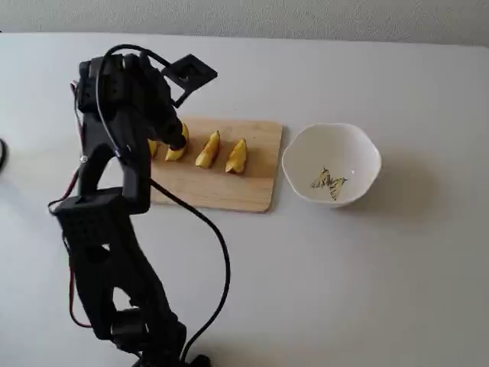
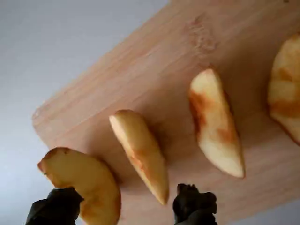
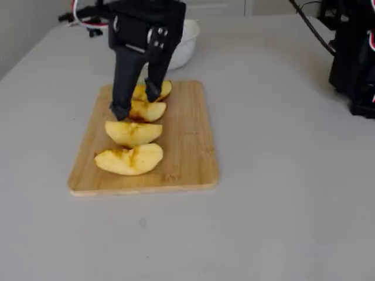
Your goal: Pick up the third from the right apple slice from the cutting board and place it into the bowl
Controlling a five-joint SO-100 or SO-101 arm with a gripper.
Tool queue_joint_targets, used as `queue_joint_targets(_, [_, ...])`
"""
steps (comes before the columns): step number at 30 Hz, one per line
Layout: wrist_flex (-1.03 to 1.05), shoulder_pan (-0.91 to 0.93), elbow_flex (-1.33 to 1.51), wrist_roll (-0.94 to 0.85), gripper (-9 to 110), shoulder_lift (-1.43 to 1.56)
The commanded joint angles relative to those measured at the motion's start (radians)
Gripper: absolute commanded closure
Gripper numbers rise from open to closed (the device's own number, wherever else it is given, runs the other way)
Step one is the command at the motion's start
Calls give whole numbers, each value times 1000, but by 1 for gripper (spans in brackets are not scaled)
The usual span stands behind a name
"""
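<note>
Pale grey tabletop [image 1: 367,267]: gripper [image 2: 124,206], fingers apart, hovers above the apple slice [image 2: 140,153] lying on the cutting board [image 1: 244,191], left of the bowl [image 1: 367,149] in a fixed view; light, firm, likely slick, best pinched across its thick middle

Wrist view: cutting board [image 2: 154,70] runs diagonally across frame. Four wedges on it. Apple slice [image 2: 140,152] lower centre, lying between the two dark fingertips [image 2: 194,204] at bottom edge; jaws apart above the slice.
</note>
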Motion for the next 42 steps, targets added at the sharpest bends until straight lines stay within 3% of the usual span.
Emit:
queue_joint_targets(1, [181,11,-492,8,73,-264])
queue_joint_targets(3, [229,9,-623,3,74,-350])
queue_joint_targets(17, [224,37,-623,0,78,-463])
queue_joint_targets(28, [215,21,-624,20,101,-469])
queue_joint_targets(42, [209,-3,-663,149,101,-299])
